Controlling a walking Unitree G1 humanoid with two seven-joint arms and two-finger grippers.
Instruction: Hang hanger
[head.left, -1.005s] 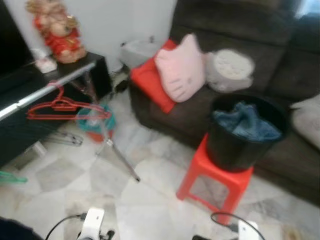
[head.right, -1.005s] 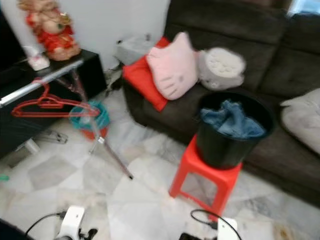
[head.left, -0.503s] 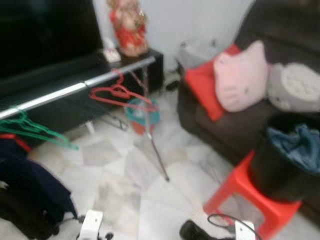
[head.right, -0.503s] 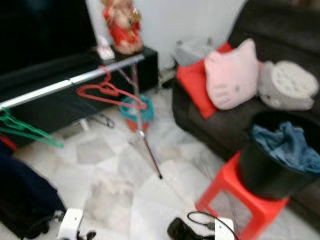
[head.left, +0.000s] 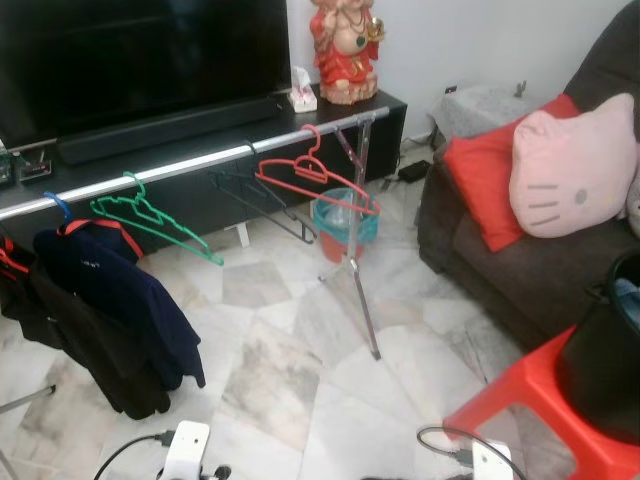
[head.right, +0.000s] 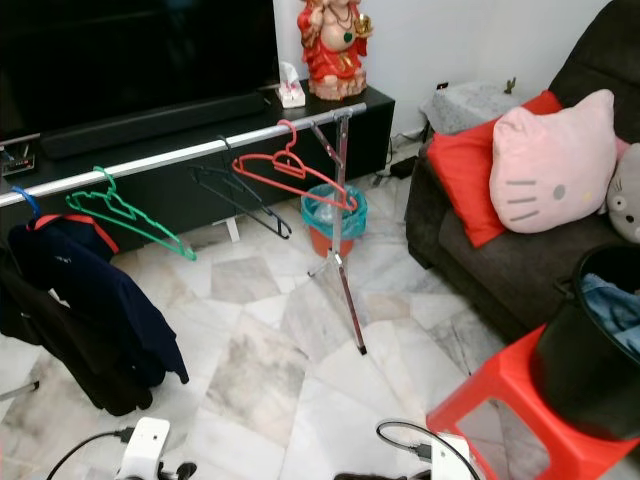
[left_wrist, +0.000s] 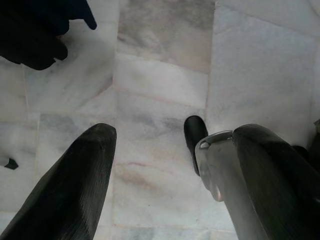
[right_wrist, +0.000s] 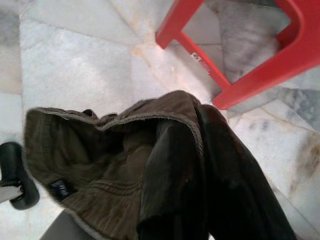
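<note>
— Along the far chrome rail (head.right: 180, 157), what hangs?
— Green (head.right: 125, 215), black wire (head.right: 240, 192) and red hanger (head.right: 290, 170); dark jackets (head.left: 100, 310) at left, partly cropped.
— Hands?
— Right hand (right_wrist: 200, 200) pinches olive corduroy garment (right_wrist: 105, 165), which hides its fingertips; left hand (left_wrist: 165, 170) spread over marble floor (left_wrist: 160, 85).

A home living room: a dark sofa (head.right: 500, 260) with cushions stands at a right angle to a black TV console (head.right: 180, 170), a clothes rail (head.right: 180, 158) with hangers standing just before the console on marble tiles (head.right: 260, 370).
</note>
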